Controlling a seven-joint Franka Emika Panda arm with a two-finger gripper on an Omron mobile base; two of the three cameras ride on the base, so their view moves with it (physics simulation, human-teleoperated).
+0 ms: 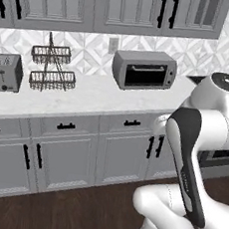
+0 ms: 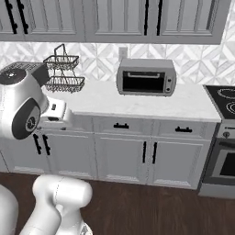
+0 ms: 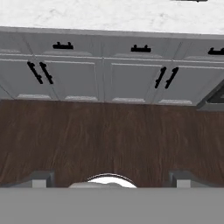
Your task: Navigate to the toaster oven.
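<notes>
I see the toaster oven (image 1: pixel 144 70) sitting on the white counter (image 1: pixel 93 97) against the patterned back wall, its dark glass door facing me, with a wall outlet (image 1: pixel 113 45) just above and to its left. From the right base camera the toaster oven (image 2: pixel 146 76) sits near the middle of the counter (image 2: pixel 137 104), with the stove (image 2: pixel 223 133) off to its right. A two-tier wire basket rack (image 1: pixel 52 69) stands to its left, well apart, and a silver slot toaster (image 1: pixel 6 72) sits further left at the counter's end. Grey cabinet doors with black handles (image 1: pixel 155 147) run below. My arm is folded up in front of the base. In the hand camera the claw (image 3: pixel 111 178) points down at the dark wood floor (image 3: pixel 109 135) in front of the cabinets, its fingertips (image 3: pixel 41 178) set wide apart with nothing between them.
</notes>
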